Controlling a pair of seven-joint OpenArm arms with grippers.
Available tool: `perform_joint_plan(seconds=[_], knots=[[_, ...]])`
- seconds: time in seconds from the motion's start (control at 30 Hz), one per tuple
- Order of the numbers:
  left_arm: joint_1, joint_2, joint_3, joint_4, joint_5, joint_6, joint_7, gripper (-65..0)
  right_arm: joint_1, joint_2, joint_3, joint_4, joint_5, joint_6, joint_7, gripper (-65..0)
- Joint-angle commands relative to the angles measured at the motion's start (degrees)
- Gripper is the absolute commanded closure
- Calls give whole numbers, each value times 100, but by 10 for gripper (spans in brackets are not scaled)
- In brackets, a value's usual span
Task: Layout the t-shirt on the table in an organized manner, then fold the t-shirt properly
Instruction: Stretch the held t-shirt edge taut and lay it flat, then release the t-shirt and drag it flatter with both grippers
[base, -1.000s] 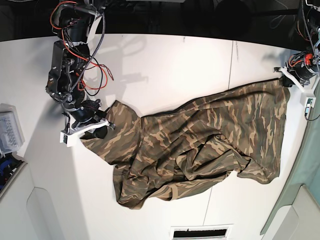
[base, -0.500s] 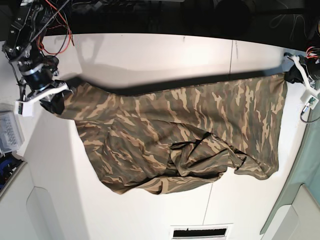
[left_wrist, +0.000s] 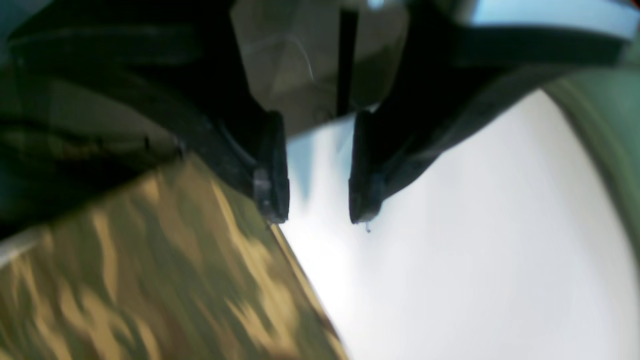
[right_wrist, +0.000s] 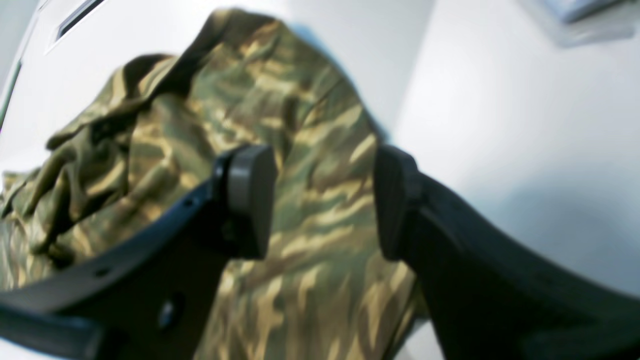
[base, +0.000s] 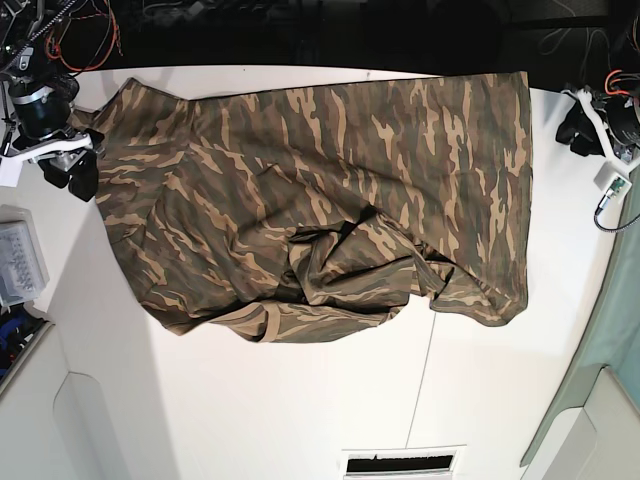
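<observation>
**Both grippers standing open beside the spread shirt**

One t-shirt (base: 330, 190) is lying across the upper middle of the base view, on the white table (base: 300, 400). Its far edge is running nearly straight along the top of the frame, while the near side is bunching into a knot of folds around the centre and trailing a rumpled hem toward the lower left. My guess is the straight top edge comes from the cloth being pulled taut between the two arms, which are sitting at opposite ends of it.

Two grippers are showing. The right gripper (base: 72, 172), at the upper left, is hanging just off the shirt's corner with its fingers (right_wrist: 250, 200) spread and nothing between them; the wrist view is looking through the gap onto camouflage below. The left gripper (base: 578, 125), at the upper right, is standing apart from the shirt's edge, fingers (left_wrist: 272, 170) likewise parted over bare table, the cloth lying just beside one tip.

A clear box (base: 20, 262) is sitting at the left edge. The layout looks only partly done, since the middle is bunched and no sleeve is lying flat.
</observation>
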Motion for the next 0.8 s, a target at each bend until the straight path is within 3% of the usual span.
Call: perform_joint_plan(seconds=[0.0,0.13,0.2,0.43,0.57,0.7,0.77], knots=[[-144,-129,-61,96,-46,122,-184,-237,203,55,15,109,-37,44,234,-314],[-542,-72,-61,83,-44,584,-546,-237,811,63,11,-20,-586,-387,350,-314],[-767,50,-61,-17,-20,835,-647,-237,1156,109,-15,-352,-852,-407,417,-314],[-1670,415,-48,-1211,-22,824,-579,-237,2465,741,-345,-2905,-1639,-409,949,-314],[-1956,573,-48,-1871,-120,599,-586,-237,2968,1130,-363,-4269,-1569,-396,1209,-315],[-2247,826,-20,-2339,-280,461,-597,-237,3139,1187,-431,-4839,-1346,258,1204,-315],[-2417,960,105,-2520,-280,444,-643,-237,3136,1137,-597,-4887,-1314,367,1198,-315]])
